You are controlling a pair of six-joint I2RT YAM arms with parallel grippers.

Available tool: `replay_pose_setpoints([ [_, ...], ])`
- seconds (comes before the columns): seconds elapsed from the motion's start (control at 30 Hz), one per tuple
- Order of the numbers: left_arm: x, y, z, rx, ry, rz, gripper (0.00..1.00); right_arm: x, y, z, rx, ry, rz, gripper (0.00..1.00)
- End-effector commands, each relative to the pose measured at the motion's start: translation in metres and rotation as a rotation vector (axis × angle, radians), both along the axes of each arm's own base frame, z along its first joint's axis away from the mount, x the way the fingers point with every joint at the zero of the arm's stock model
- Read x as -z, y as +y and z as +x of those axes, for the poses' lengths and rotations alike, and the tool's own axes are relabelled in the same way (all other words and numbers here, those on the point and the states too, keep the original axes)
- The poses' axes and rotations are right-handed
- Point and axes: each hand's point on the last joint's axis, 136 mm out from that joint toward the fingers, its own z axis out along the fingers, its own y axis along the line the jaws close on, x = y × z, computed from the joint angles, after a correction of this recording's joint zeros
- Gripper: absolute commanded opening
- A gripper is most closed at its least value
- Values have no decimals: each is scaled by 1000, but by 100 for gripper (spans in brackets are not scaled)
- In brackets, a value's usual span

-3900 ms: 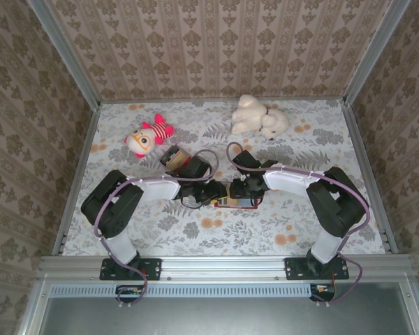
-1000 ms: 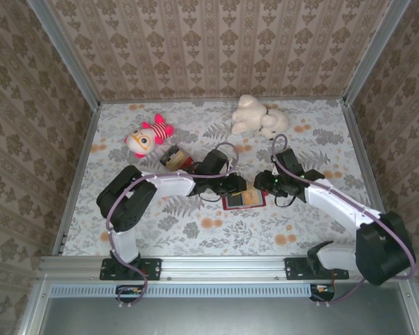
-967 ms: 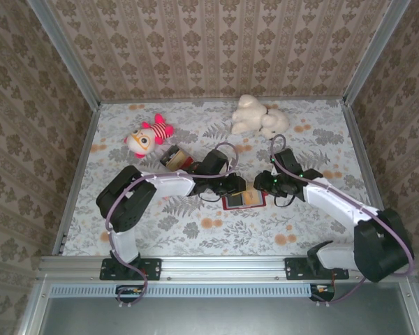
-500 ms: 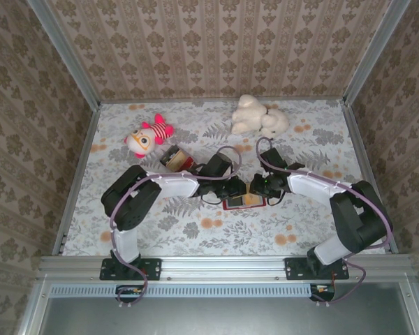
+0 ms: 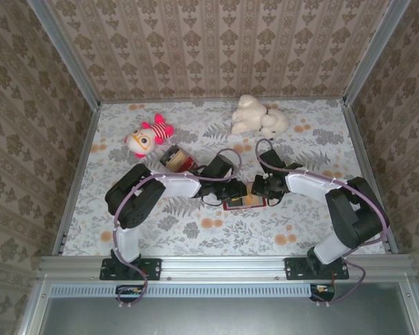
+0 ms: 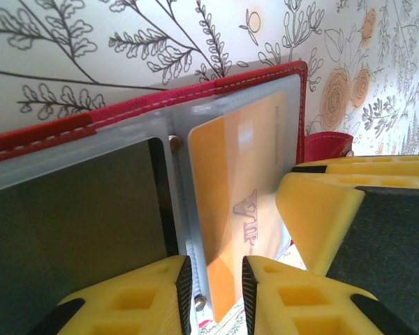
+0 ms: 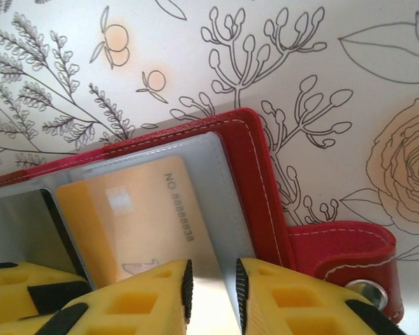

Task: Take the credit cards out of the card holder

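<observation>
Left fingers [image 6: 136,296] first: part open at the near corner of the orange card [image 6: 237,202], a clear gap between them. Can't tell with the right gripper [image 7: 213,276]: tips nearly together over the holder's [image 7: 260,174] grey sleeve, gripping or just pressing, no idea. Holder lying open and flat on the flowery table [image 5: 195,232], right between both arms, in the middle. Card sitting in the pocket next to the red snap tab [image 7: 342,255], partly under the sleeve. Farther back: a red-and-white doll [image 5: 148,137], a white plush [image 5: 257,117], and a small box [image 5: 174,158] just beside the left arm.
</observation>
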Motion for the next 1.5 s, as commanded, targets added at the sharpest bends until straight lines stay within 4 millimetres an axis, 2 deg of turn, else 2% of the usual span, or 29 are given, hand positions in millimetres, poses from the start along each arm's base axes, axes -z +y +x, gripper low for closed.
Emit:
replay_pose_setpoints([
  [0.0,12,4,3,-34,21,35,29,12,-3,-9,20,50,1,24],
  [0.2,12,1,3,-18,34,4,28,16,0,-10,13,66,17,23],
  [0.4,4,-7,3,41,13,-48,25,19,-1,-12,14,75,11,23],
  [0.63,4,-2,3,48,-9,-30,22,21,-3,-12,21,79,2,23],
  [0.87,-1,2,4,40,-26,-36,14,23,-8,-14,30,86,-25,22],
  [1.3,-11,27,0,57,-77,-6,6,22,-9,-14,40,70,-21,21],
  [1.37,-14,33,-2,69,-92,10,4,19,-7,-13,38,53,-8,21],
  [1.47,-19,51,-4,90,-146,78,3,3,-1,-7,26,0,35,22],
])
